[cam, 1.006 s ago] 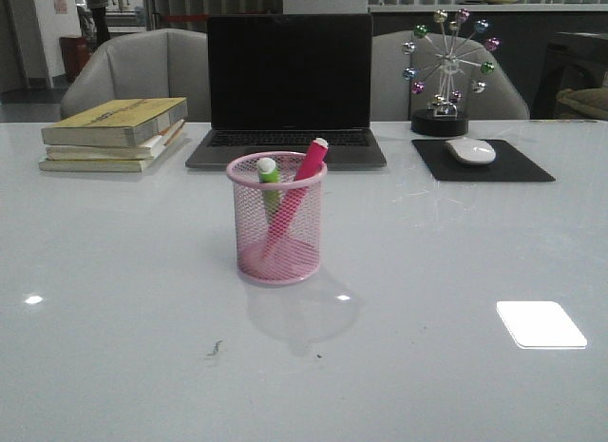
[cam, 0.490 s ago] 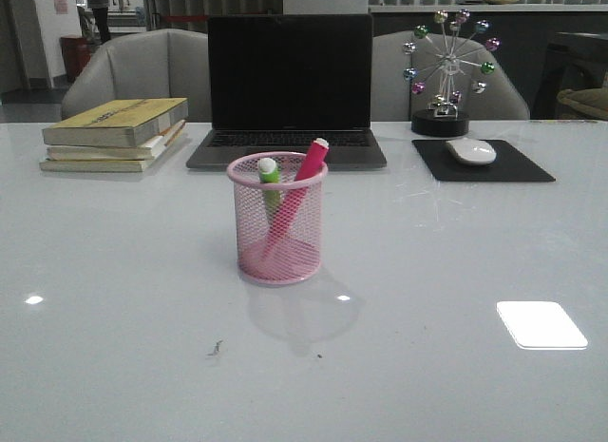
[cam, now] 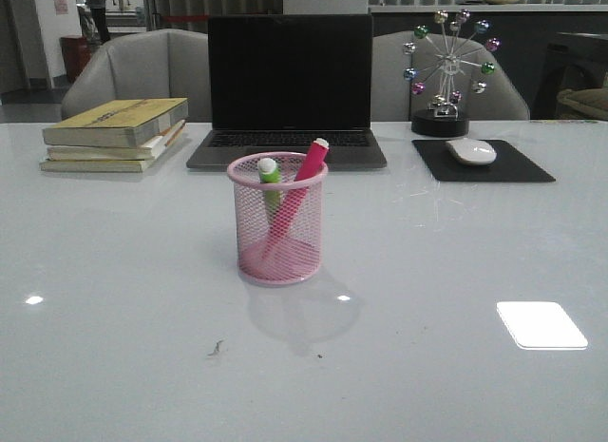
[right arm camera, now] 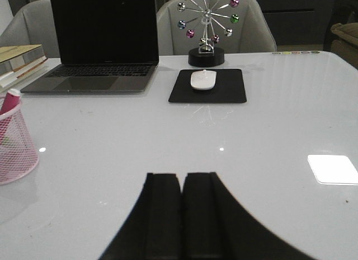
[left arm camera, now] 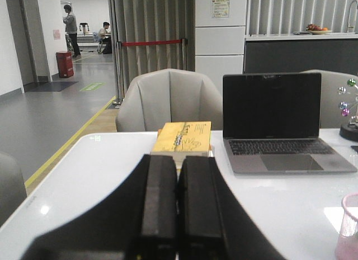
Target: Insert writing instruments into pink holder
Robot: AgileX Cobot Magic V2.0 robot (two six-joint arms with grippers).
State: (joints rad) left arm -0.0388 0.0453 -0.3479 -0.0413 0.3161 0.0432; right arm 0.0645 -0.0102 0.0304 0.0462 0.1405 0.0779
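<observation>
Step in hand: the placing seems finished. Both markers stand inside the pink holder (cam: 276, 221), so I judge the task as done, or at its very last moment.
Green marker: the lime green marker (cam: 269, 182) stands at the left-back side of the cup, and only its whitish end and a short green part rise above the rim.
Pink marker: the magenta marker (cam: 296, 195) leans across the cup, its foot at the lower left of the base and its whitish end over the right part of the rim.
Holder position: it stands upright on the white counter (cam: 456, 261), in front of the laptop (cam: 289, 88) and well apart from the stack of books (cam: 116, 133) and the mouse (cam: 470, 151) on its black pad.
Left pincer: the left pincer (left arm camera: 178, 207) has its two black fingers pressed together with nothing between them. It hangs above the counter, pointing toward the books; the holder is only at the edge of that wrist view.
Right pincer: the right pincer (right arm camera: 182, 215) is also fully closed and empty, above bare counter, well apart from the holder (neither arm appears in the front view).
Next move: in my judgement nothing more needs gripping; the arms only need to stay clear of the cup, so the leaning marker is not knocked.
</observation>
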